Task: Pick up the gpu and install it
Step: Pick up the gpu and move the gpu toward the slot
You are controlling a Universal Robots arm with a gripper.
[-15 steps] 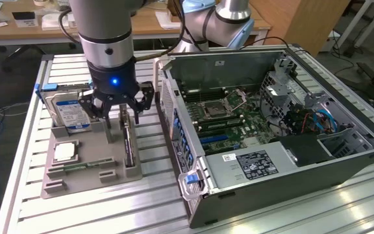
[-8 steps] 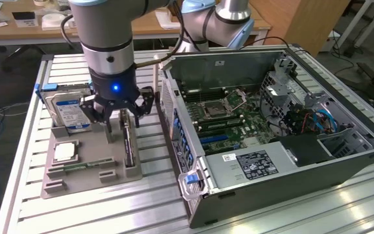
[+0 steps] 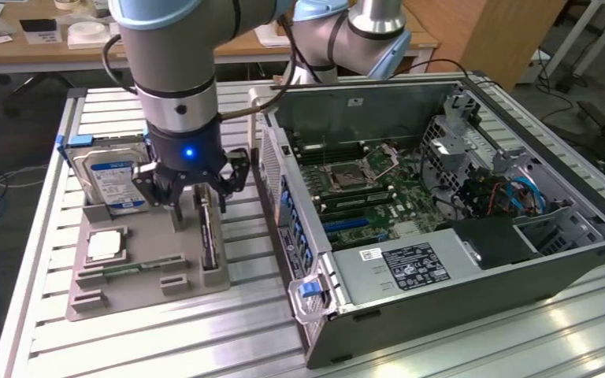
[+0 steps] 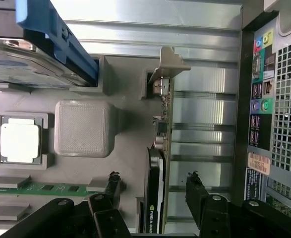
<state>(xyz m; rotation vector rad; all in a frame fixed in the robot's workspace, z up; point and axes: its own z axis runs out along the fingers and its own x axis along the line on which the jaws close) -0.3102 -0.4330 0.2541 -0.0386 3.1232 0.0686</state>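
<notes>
A grey, matte moulded tray (image 3: 145,295) with a fine ribbed texture sits on a surface (image 3: 176,350) of slotted, brushed aluminium, toward the exterior view's left. Its pockets hold flat parts: a silver hard drive (image 3: 111,177) with a blue and white label, standing on edge at the tray's far end, a square metal-lidded processor (image 3: 105,246), and a narrow green memory stick (image 3: 135,268) lying flat. The gpu (image 3: 211,244) stands on its long edge in a slot along the tray's side nearest the open black computer case (image 3: 513,260), which fills the exterior view's right with its green motherboard exposed. In the wrist view the gpu (image 4: 161,144) reads as a thin green board seen edge-on, with a bent silver metal bracket at one end and a glossy black rounded fan housing bearing a green logo on one face. The black gripper (image 3: 192,213) hangs from the arm directly over the tray, and its jaws are spread wide. Seen from the wrist, the gripper (image 4: 153,174) straddles the fan end of the card, one of the dark, angular fingers (image 4: 197,191) on each face, with grey tray visible between pad and card on the fan side and slotted aluminium on the other, so it appears to touch nothing, though the gap on the fan side is hard to judge. The gpu is seated in its tray slot, upright, between the spread fingers.
</notes>
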